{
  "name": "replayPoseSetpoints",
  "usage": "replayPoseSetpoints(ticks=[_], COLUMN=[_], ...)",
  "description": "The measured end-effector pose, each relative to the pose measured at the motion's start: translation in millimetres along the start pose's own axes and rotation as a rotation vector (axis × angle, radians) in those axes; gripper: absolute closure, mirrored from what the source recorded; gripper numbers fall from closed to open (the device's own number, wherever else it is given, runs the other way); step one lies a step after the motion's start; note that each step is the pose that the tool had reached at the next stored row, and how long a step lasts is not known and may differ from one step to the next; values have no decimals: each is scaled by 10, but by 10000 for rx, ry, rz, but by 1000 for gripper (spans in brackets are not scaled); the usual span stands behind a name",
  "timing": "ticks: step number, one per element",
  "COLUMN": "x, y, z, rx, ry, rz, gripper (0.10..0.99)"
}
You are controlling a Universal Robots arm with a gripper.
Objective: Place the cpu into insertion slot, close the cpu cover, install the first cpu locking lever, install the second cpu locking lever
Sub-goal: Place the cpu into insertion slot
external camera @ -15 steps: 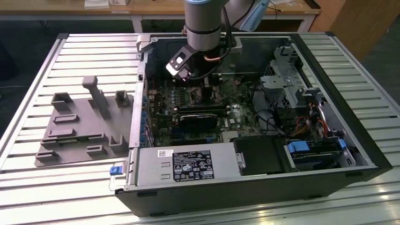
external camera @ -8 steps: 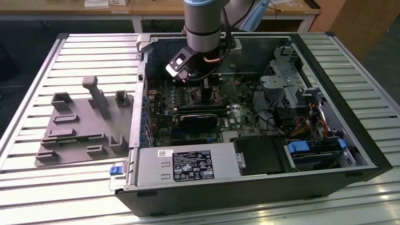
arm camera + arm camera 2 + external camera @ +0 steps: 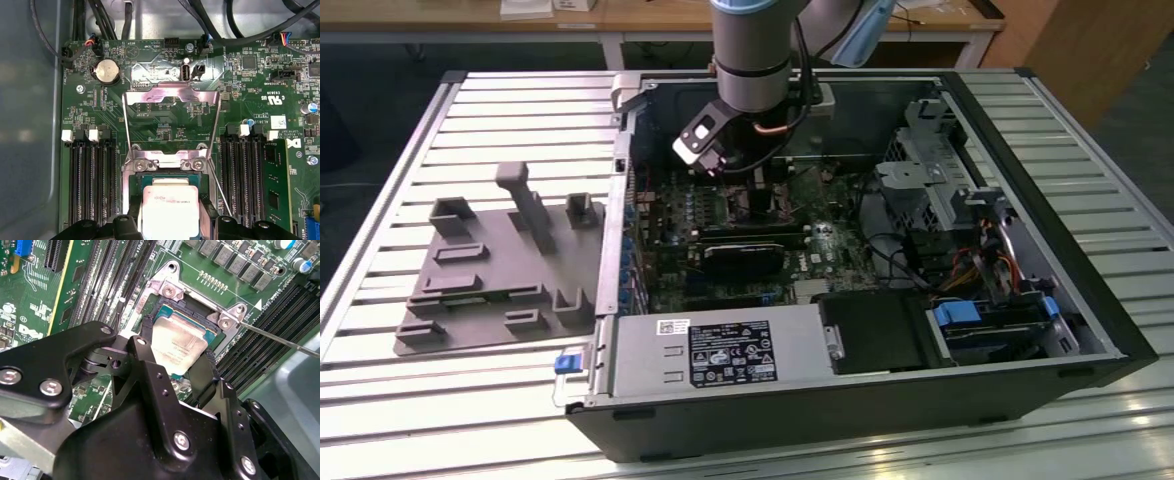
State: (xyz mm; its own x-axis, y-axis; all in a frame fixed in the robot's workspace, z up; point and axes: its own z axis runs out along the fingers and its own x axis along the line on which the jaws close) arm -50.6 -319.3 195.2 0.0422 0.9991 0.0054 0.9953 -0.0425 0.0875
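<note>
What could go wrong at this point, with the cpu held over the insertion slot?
1. The cpu, held between the fingers, looks tilted over the insertion slot in the second wrist view. Let go like this, it might seat crooked and stress the contacts.
2. The thin locking lever runs close beside the slot, so a finger moving down could snag it.

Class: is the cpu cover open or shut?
Open: the cpu cover is swung back, circuit board showing through its window, clear of the cpu.
</note>
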Motion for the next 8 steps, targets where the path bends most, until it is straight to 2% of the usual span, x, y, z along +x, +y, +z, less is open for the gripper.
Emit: replayPoseSetpoints(ticks=[8], x=[1], y=[0], z=[4], rx=[0], ry=[11], rz=[-122], gripper=[553])
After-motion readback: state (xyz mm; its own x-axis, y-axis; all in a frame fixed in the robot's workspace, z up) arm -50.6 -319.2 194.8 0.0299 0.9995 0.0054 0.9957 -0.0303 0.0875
